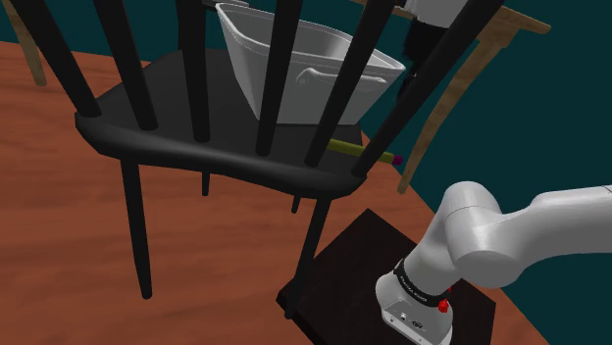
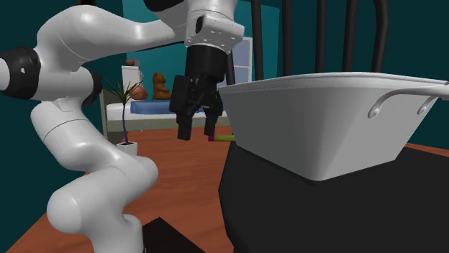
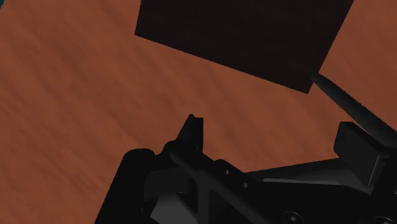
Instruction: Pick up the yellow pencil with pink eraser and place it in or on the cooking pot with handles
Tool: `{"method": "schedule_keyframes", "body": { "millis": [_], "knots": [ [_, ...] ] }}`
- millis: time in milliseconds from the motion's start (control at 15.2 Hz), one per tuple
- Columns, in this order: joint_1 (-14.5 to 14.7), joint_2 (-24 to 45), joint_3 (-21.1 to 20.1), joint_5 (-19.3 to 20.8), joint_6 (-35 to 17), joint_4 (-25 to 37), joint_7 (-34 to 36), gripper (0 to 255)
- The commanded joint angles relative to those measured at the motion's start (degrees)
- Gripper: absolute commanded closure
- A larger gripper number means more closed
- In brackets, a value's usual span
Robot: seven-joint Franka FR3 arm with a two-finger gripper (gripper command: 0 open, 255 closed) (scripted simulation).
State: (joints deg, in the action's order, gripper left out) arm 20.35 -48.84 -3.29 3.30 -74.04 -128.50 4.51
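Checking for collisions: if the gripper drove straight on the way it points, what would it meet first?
The gripper points down: probably the reddish wooden floor beside the dark stand; depth unclear.

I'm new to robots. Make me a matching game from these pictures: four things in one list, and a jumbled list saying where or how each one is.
Things
1. cooking pot
2. pencil
3. gripper
4. teddy bear

Places and states
A. hanging in the air, fingers apart, empty
B. brown, far back in the room
C. pale grey, standing on the black chair seat
D. lying at the seat's edge, near the pot

Pairs: 1-C, 2-D, 3-A, 4-B
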Motion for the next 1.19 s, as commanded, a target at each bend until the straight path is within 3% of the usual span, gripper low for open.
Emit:
{"method": "schedule_keyframes", "body": {
  "millis": [0,132,660,1122],
  "knots": [
    [4.1,-0.1,-0.4,-11.6,1.9,1.8,0.1,0],
    [5.6,-0.1,-1.3,-13.1,2.8,2.8,-0.4,0],
    [5.8,-3.5,-2.1,-13.7,-1.6,-5.0,-0.6,0],
    [5.8,-3.5,-2.1,-13.7,-1.6,-5.0,-0.6,0]
  ]
}}
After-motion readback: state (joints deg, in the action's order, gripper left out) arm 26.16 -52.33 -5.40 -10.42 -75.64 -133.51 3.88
